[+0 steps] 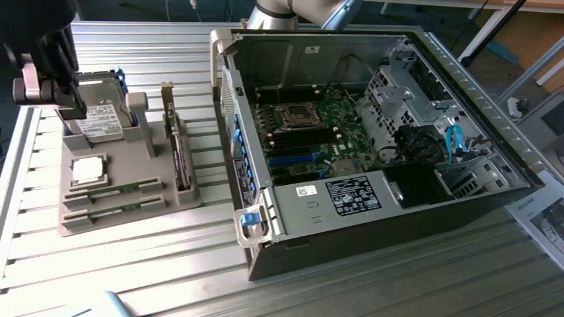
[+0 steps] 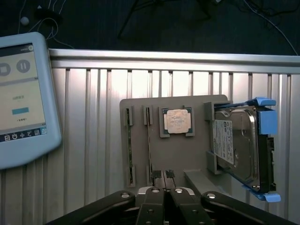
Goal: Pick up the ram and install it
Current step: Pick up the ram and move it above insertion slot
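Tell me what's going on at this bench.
A single robot arm is working beside an open computer case. Its gripper is shut, holds nothing and hangs over the grey holder tray. The ram lies in its slot in that tray, near the processor chip and the hard drive. Nothing has been picked up yet.

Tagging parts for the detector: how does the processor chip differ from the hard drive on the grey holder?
Size: the processor chip is small and square; the hard drive is much larger, oblong. Pose: chip lies flat; drive stands up between supports. Trim: drive has a white label and blue rails; chip has neither. Both are silver, on the grey holder.
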### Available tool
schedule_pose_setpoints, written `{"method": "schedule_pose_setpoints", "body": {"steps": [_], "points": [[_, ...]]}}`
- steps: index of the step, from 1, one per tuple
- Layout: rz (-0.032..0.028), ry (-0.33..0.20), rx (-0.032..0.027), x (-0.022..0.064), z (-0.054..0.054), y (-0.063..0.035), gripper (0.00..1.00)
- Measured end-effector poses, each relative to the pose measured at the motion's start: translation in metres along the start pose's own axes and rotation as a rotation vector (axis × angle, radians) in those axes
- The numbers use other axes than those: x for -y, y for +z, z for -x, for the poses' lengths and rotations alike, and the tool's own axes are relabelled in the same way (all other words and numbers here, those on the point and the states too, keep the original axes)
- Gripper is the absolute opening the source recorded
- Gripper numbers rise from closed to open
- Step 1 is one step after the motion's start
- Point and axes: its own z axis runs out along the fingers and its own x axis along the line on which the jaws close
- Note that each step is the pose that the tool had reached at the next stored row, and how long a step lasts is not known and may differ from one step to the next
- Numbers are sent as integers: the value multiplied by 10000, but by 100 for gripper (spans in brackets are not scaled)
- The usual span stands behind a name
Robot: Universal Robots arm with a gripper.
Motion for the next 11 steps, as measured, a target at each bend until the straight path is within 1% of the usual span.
{"method": "schedule_pose_setpoints", "body": {"steps": [10,11], "points": [[-2,0,2,5,-143,169,10],[-2,0,1,5,-169,200,10]]}}
